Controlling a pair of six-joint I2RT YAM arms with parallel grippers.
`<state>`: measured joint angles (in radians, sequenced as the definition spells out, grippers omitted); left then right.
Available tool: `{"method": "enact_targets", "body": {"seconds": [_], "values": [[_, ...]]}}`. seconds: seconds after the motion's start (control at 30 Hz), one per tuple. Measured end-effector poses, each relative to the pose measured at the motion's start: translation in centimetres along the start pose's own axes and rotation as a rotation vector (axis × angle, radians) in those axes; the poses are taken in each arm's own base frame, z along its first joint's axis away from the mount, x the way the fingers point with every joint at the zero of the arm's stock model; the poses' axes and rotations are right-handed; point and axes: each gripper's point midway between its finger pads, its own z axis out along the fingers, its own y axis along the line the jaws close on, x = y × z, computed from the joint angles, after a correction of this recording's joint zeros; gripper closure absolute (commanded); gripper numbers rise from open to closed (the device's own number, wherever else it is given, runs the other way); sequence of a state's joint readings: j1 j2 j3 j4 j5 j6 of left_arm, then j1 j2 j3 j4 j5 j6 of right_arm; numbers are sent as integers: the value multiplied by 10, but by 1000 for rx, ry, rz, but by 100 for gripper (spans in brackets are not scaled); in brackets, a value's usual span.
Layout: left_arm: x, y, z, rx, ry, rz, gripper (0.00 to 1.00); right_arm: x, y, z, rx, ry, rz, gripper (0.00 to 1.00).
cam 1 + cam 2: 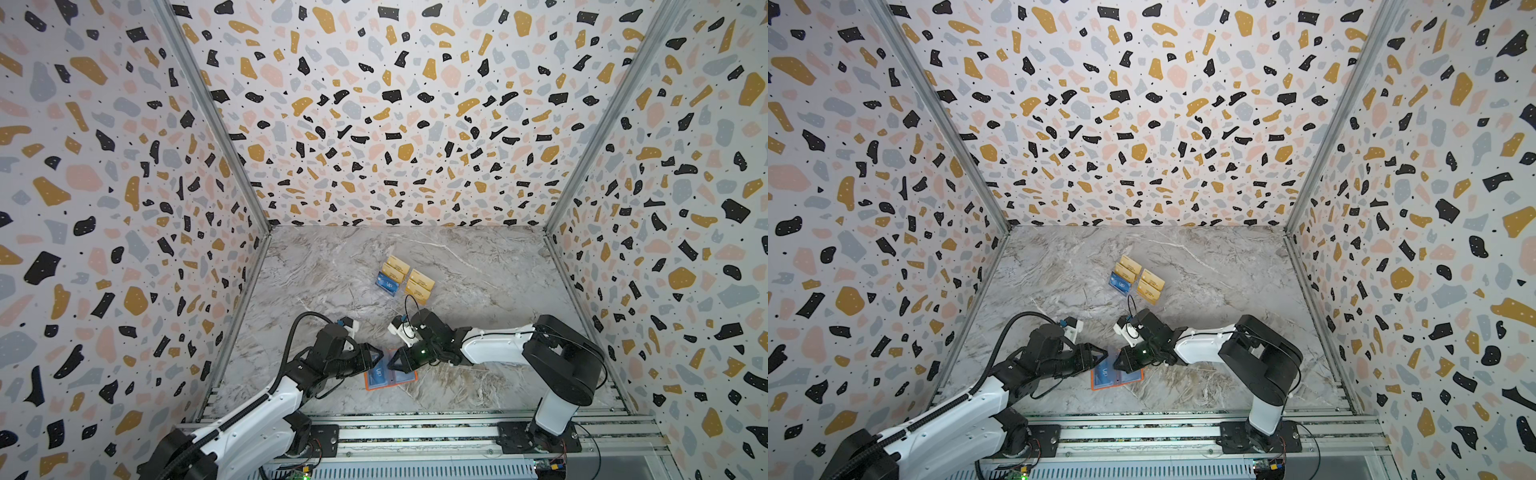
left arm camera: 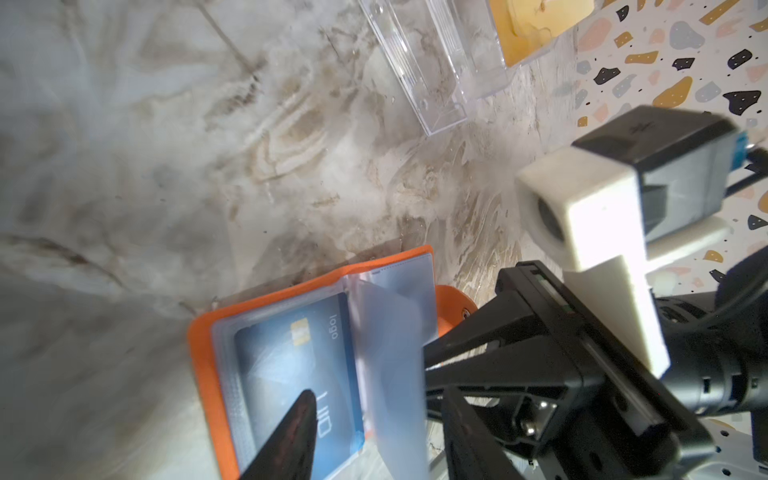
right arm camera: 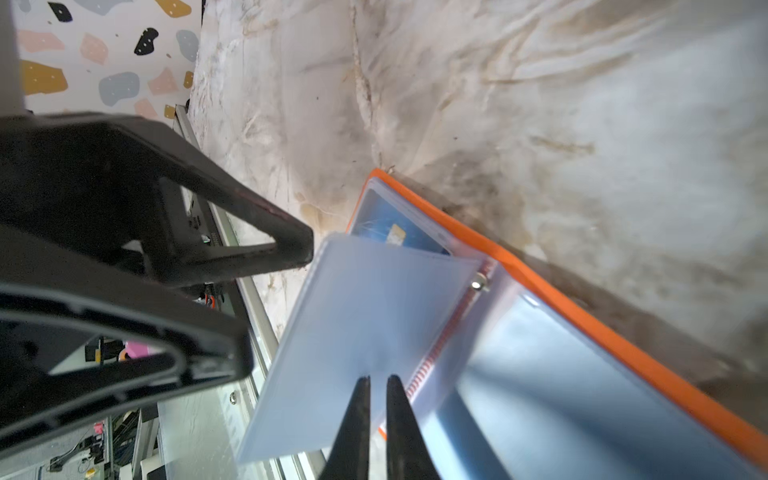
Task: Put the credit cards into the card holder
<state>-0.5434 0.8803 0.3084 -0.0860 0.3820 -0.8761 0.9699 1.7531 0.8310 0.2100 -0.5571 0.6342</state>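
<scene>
The orange card holder (image 1: 409, 379) (image 1: 1136, 376) lies open near the table's front middle. A blue credit card (image 1: 379, 372) (image 2: 291, 353) (image 3: 386, 224) sits in its left-hand sleeve. My right gripper (image 1: 390, 365) (image 3: 378, 380) is shut on the edge of a clear sleeve page (image 3: 374, 316) (image 2: 390, 353) and holds that page lifted off the holder. My left gripper (image 1: 380, 356) (image 2: 378, 415) is open, one finger over the blue card and the other beyond the lifted page. More credit cards, gold (image 1: 422, 282) (image 1: 1129, 266) and blue (image 1: 387, 284), stand further back.
The far cards sit in a clear acrylic tiered rack (image 2: 415, 62) at mid-table. Terrazzo-patterned walls close in the left, right and back. A metal rail (image 1: 415, 432) carrying both arm bases runs along the front edge.
</scene>
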Motion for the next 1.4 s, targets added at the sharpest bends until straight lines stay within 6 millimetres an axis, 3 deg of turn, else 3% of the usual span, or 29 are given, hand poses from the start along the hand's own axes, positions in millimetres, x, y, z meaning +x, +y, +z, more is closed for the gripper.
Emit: {"method": "enact_targets", "body": {"seconds": [0.2,0.37,0.5,0.73,1.1,1.23,1.4], "values": [[4,12,-3,-61,14,-1,54,7,-4,11,1,31,10,89],[12,27,-1,-117,38,-13,42,9,-8,15,4,38,27,89],[13,34,1,-145,41,-11,46,7,-7,16,1,31,32,89],[20,51,12,-200,80,-22,66,6,-8,16,3,19,46,89],[10,47,23,-182,69,18,68,14,-13,12,-10,-7,103,89],[9,47,22,-194,76,33,63,6,-13,8,2,-9,98,86],[12,47,15,-211,85,30,61,-36,-1,-14,6,-66,41,83]]}}
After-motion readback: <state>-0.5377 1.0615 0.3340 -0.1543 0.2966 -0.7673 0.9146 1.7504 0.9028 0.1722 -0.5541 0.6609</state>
